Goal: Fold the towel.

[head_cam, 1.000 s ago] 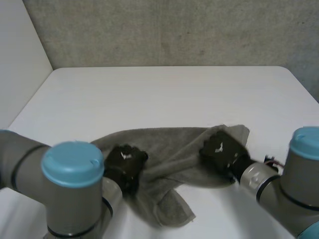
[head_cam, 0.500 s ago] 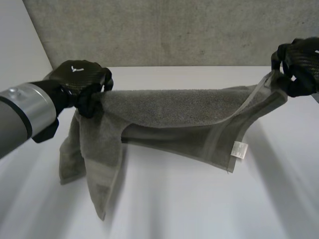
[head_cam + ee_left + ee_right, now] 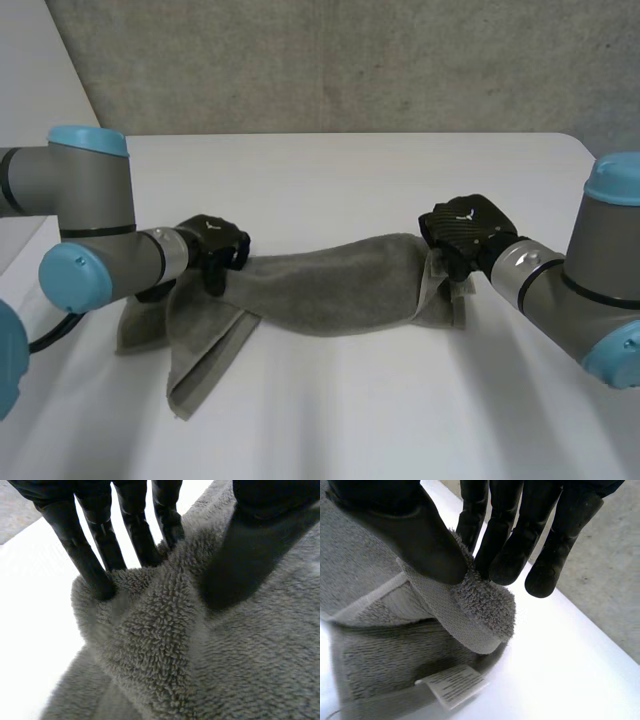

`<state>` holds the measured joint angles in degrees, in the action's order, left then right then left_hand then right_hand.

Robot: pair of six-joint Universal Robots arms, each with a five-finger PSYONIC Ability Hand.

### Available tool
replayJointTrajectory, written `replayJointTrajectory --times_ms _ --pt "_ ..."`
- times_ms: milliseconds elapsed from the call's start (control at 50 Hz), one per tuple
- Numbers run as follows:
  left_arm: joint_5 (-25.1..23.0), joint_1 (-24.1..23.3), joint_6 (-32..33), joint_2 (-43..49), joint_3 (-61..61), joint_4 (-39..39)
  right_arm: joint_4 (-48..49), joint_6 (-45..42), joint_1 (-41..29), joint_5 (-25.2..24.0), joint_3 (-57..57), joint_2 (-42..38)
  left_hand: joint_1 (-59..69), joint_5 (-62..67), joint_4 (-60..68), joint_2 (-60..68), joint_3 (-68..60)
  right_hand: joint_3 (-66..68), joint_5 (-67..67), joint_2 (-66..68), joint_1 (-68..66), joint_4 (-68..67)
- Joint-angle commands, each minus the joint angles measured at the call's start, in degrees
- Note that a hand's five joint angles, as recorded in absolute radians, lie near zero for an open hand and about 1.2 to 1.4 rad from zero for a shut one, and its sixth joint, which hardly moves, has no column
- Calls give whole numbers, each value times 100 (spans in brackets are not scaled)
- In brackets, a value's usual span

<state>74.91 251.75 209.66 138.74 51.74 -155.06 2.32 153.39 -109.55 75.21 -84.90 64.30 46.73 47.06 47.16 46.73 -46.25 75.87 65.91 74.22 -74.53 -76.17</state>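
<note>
Left hand (image 3: 214, 247) pinching, right hand (image 3: 465, 229) pinching, thumbs against fingers

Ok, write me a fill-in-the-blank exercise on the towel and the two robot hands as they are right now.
1. The grey towel lies on a ____ table.
2. The left robot hand and the right robot hand each pinch one ____ of the towel.
3. The white label sits at the end held by the ____ robot hand.

Missing words: white; end; right.
</note>
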Motion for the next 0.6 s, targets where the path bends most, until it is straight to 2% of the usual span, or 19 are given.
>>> replayJointTrajectory --times_ms 20,40,100,160,200,220,260,360,480,600 --pt "646 85 -136 -31 -278 -244 401 209 47 310 -132 21 -3673 -4706 -3716 -3673 3625 413 409 578 -547 -383" --pt "839 76 -223 -145 -226 -262 462 304 56 388 -158 21 -3651 -4685 -3694 -3651 3604 413 409 578 -547 -383" --pt "1034 59 -530 -618 159 -279 576 437 83 468 -229 21 -3651 -4685 -3694 -3651 3603 413 409 578 -547 -383" --pt "1035 67 -752 -954 530 -332 603 446 91 468 -273 21 -3651 -4685 -3694 -3651 3603 413 409 578 -547 -383" --pt "1035 85 -1171 -1689 1317 -655 603 446 83 468 -281 13 -3651 -4685 -3694 -3651 3603 413 409 578 -547 -383" --pt "1035 85 -1173 -1693 1321 -657 603 446 83 468 -282 13 -3651 -4685 -3694 -3651 3603 413 409 578 -547 -383" --pt "1043 85 -1462 -2383 2196 -1103 603 446 83 468 -299 4 -3651 -4685 -3694 -3651 3603 413 409 578 -547 -383" --pt "1079 85 -1648 -3237 3383 -1526 603 446 74 468 -308 4 -3450 -4484 -3493 -3450 3402 413 409 578 -547 -383" --pt "1096 138 -1639 -3608 4571 -1676 586 437 39 468 -326 4 -3298 -4332 -3341 -3298 3250 413 409 578 -547 -383" --pt "1114 155 -1648 -3556 5066 -2099 603 420 21 459 -387 4 -3298 -4332 -3341 -3298 3250 413 409 578 -547 -383"
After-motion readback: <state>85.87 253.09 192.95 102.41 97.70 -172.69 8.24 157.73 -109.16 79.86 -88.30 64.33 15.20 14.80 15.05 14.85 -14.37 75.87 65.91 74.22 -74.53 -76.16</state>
